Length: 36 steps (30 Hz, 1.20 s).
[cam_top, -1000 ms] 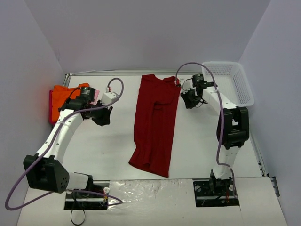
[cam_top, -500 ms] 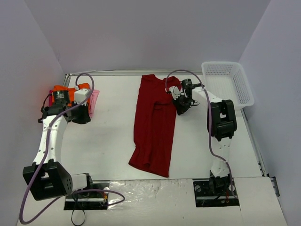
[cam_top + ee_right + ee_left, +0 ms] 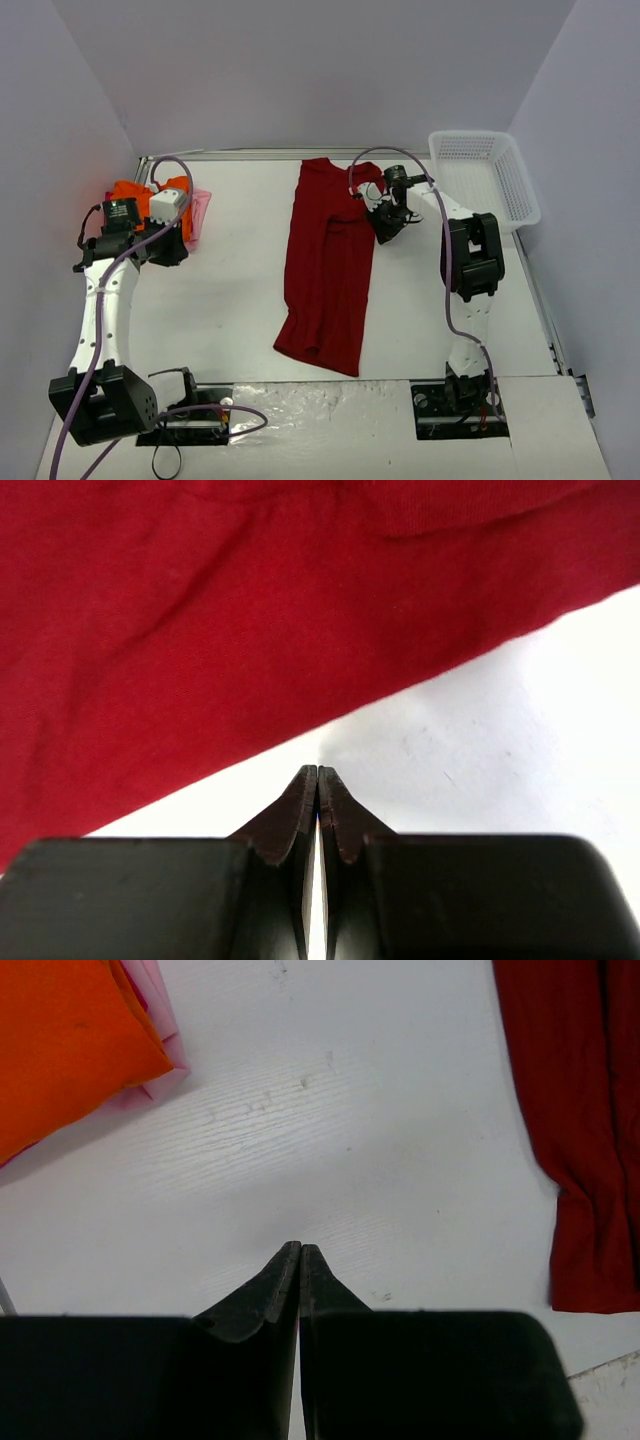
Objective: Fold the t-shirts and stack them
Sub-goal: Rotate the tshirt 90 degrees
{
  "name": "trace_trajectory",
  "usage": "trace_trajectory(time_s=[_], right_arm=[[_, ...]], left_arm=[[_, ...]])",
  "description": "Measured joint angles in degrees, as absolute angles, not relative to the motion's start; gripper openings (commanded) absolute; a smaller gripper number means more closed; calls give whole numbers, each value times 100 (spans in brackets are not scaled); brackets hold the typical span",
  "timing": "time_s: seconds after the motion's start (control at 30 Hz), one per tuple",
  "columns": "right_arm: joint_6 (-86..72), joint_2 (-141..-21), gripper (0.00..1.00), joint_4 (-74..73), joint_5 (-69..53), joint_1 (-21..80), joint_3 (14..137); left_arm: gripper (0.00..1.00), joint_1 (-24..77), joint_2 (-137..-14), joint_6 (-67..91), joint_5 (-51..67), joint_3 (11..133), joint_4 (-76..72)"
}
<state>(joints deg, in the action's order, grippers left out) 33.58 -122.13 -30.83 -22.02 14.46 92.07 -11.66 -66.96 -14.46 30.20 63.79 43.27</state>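
Note:
A large dark red t-shirt (image 3: 328,265) lies lengthwise in the middle of the table, narrowed by side folds; its edge also shows in both wrist views (image 3: 585,1130) (image 3: 180,630). At the far left a bright orange t-shirt (image 3: 128,196) (image 3: 60,1040) rests folded on a pale pink one (image 3: 200,212) (image 3: 160,1020). My left gripper (image 3: 172,252) (image 3: 301,1247) is shut and empty over bare table just right of that pile. My right gripper (image 3: 382,232) (image 3: 317,770) is shut and empty, its tips over the table just off the red shirt's upper right edge.
A white plastic mesh basket (image 3: 490,175) stands at the back right corner. The table (image 3: 200,310) has a metal rail along the back and right edges. Purple cables loop over both arms.
My left arm has swung a little further left, by the orange and pink pile. My right gripper has moved left to the red shirt's edge. Both have stayed shut.

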Motion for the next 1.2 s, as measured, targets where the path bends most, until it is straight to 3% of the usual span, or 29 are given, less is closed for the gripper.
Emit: trace_trajectory(time_s=[0.57, 1.2], right_arm=[[3347, -12167, 0, -3330, -2311, 1903, 9817], [3299, -13152, 0, -3570, -2292, 1949, 10593]], left_arm=[[2, -1262, -6624, -1426, 3017, 6298, 4250], [2, -1262, -6781, -1431, 3013, 6208, 4167]])
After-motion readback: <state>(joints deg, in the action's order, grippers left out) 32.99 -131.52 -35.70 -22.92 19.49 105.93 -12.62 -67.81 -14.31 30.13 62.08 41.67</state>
